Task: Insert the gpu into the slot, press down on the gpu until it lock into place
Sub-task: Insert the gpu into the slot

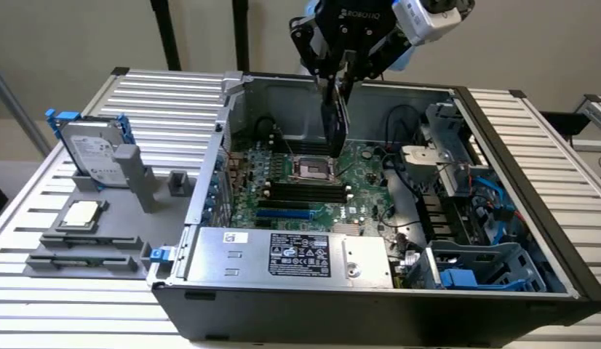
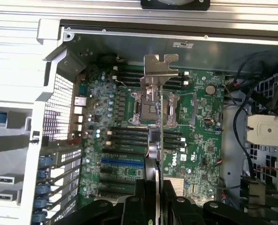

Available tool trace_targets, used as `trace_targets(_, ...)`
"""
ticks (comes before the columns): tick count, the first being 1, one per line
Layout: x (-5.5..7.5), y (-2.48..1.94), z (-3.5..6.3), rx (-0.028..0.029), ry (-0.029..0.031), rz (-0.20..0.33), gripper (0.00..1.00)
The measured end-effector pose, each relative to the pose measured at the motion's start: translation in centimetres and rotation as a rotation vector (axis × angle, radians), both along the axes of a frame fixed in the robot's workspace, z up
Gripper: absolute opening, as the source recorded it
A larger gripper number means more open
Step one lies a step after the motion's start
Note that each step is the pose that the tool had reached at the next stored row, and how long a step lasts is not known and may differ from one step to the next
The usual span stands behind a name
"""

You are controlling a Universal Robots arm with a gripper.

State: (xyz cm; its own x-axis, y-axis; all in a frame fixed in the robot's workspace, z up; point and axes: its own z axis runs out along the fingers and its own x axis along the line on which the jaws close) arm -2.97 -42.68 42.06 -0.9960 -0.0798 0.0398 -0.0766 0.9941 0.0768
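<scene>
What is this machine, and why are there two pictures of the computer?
It is a robot, and the part you see is its grasping tool. One picture comes from a camera standing off to the side. The other comes from a camera on the robot's wrist, looking down past the tool. On the metal table lies an open computer case, so you can see the green board inside. The tool is shut on a thin card, the gpu, which hangs upright over the board. The card is not in the bright-blue slot. A grey power box sits inside the case, nearest the side camera. A hard drive stands on the table at the exterior view's left.
</scene>
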Motion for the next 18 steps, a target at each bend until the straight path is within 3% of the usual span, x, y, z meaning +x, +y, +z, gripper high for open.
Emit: trace_targets(18,0.00,0.00,-0.41,0.0000,0.0000,0.327,0.26)
